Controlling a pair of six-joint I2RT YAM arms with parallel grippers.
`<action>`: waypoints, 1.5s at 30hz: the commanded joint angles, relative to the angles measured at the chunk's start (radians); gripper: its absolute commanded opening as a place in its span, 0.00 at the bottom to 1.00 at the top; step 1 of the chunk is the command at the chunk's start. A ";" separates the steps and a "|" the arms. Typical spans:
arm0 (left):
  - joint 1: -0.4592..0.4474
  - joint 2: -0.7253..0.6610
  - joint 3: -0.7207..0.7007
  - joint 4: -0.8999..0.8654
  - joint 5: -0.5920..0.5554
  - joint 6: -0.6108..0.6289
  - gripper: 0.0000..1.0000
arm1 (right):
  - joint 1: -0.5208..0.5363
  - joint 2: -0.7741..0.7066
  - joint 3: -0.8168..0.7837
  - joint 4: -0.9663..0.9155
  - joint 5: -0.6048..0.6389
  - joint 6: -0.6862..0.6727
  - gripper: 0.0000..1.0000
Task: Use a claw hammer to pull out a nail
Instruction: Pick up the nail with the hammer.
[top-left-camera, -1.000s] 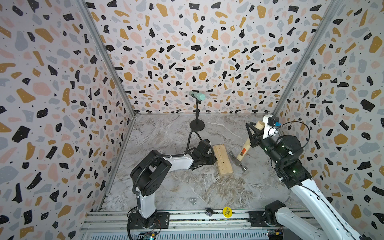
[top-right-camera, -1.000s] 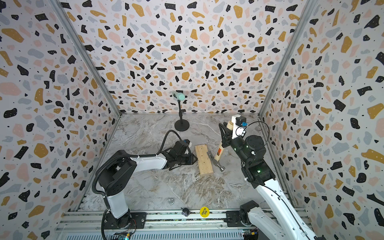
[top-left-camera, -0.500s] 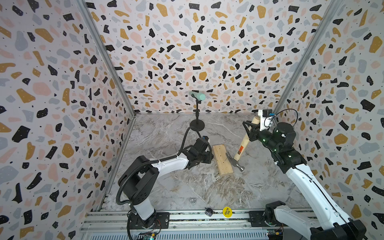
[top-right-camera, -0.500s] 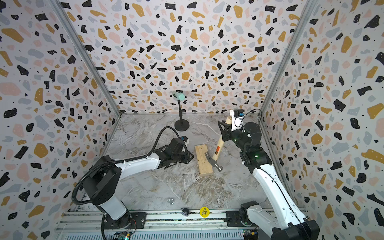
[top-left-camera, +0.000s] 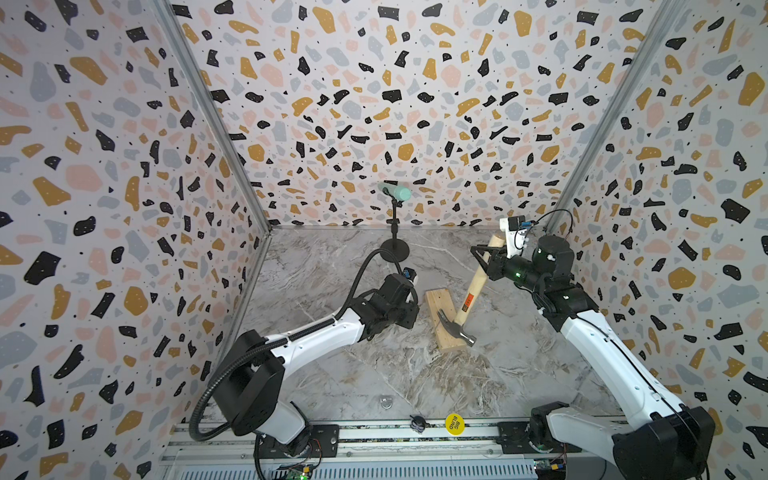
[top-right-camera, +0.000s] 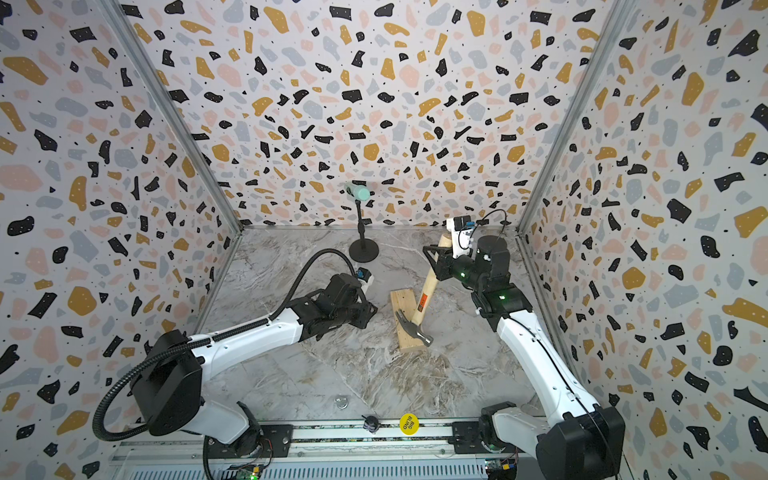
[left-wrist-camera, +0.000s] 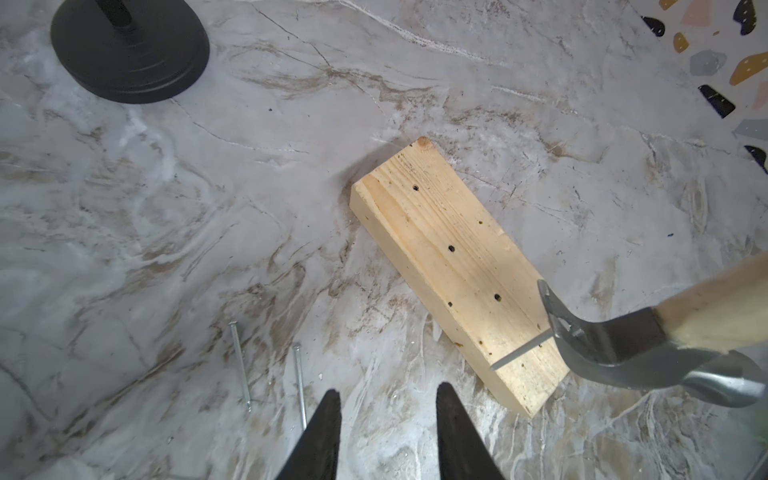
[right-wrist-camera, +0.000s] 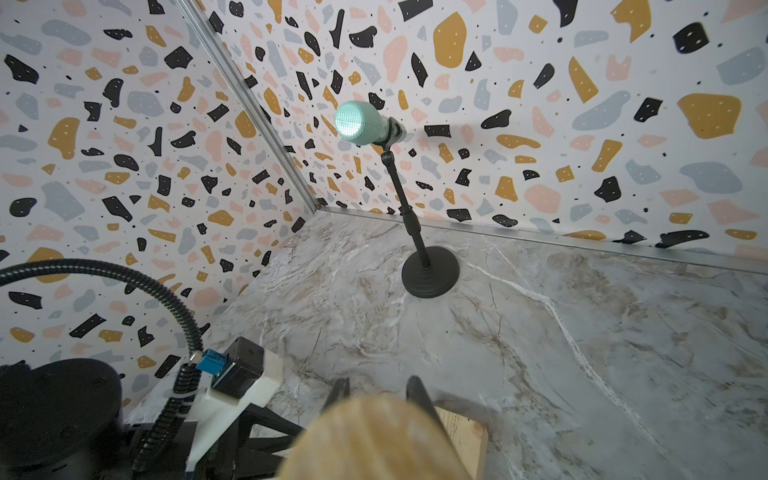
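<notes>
The claw hammer (top-left-camera: 473, 287) stands slanted, pale handle up and steel head (top-right-camera: 415, 328) down on the near end of a pale wooden block (top-left-camera: 435, 302). My right gripper (top-left-camera: 487, 254) is shut on the upper handle, whose butt end (right-wrist-camera: 374, 440) fills the right wrist view. In the left wrist view the claw (left-wrist-camera: 559, 320) hooks the nail (left-wrist-camera: 519, 352), a thin silver pin slanting over the block (left-wrist-camera: 440, 232); I cannot tell whether its tip is still in the wood. My left gripper (left-wrist-camera: 388, 399) hovers open and empty over the table just left of the block (top-right-camera: 402, 302).
A teal microphone on a black stand (top-left-camera: 395, 248) is at the back centre. Two loose nails (left-wrist-camera: 241, 365) lie on the marble table near my left fingers. A small metal ring (top-left-camera: 385, 401) and a yellow sticker (top-left-camera: 454, 423) sit at the front edge. Patterned walls enclose three sides.
My right gripper has lowered the handle and moved it to the left; the hammer stands steeper and its head has shifted slightly left. My left arm has risen; its gripper stays by the block.
</notes>
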 joint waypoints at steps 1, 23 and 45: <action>-0.015 -0.036 0.015 -0.042 -0.041 0.073 0.35 | -0.003 -0.011 0.090 0.095 -0.068 0.076 0.00; -0.128 -0.022 -0.008 -0.019 -0.115 0.138 0.34 | -0.004 0.055 0.138 0.119 -0.143 0.124 0.00; -0.158 0.022 -0.012 0.009 -0.119 0.139 0.28 | -0.004 0.073 0.162 0.155 -0.182 0.169 0.00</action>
